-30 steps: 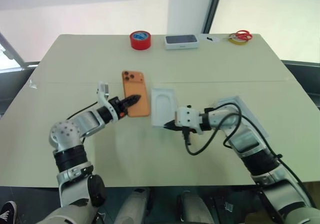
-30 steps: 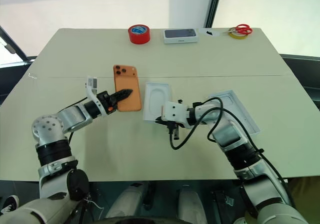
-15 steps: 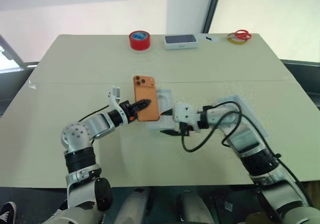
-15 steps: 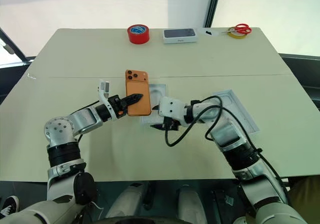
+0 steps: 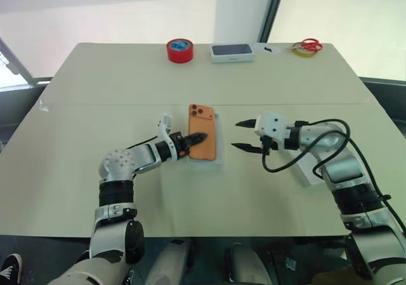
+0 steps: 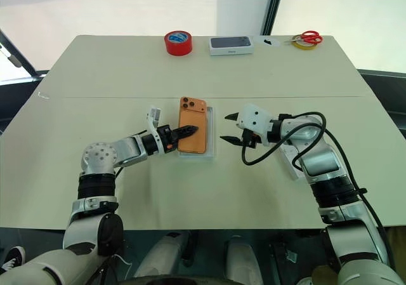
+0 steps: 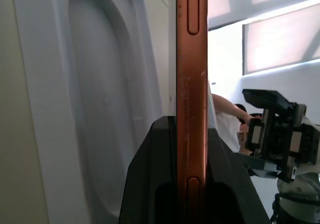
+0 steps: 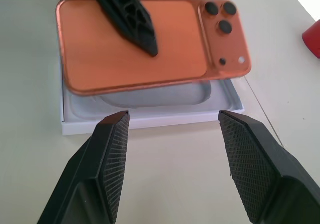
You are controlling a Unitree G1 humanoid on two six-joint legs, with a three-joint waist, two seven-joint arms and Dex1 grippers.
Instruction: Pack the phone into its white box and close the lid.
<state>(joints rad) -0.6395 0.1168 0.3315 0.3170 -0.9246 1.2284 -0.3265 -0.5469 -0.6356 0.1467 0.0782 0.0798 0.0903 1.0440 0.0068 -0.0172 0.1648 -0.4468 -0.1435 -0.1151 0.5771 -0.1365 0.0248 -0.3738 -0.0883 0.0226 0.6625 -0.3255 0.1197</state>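
My left gripper (image 5: 200,136) is shut on the left long edge of the phone (image 5: 203,142), an orange slab with its back and three lenses facing up. It holds the phone a little above a thin white insert (image 8: 150,120) with an oval recess, which lies on the table. The phone's edge (image 7: 192,59) runs between the left fingers. My right gripper (image 8: 172,116) stands open just to the right of the insert, touching nothing. A white cardboard shell (image 6: 290,165) lies partly hidden under my right forearm. I cannot tell whether it is the white box or the lid.
At the table's far edge stand a red tape roll (image 5: 180,50), a white box with a dark phone picture (image 5: 232,53), and red-handled scissors (image 5: 309,44) on a yellow ring. A person in white (image 7: 223,119) shows behind the table in the left wrist view.
My left gripper has carried the phone to the right and over the insert. My right gripper has let go of the insert's near edge, opened, and drawn back to the right.
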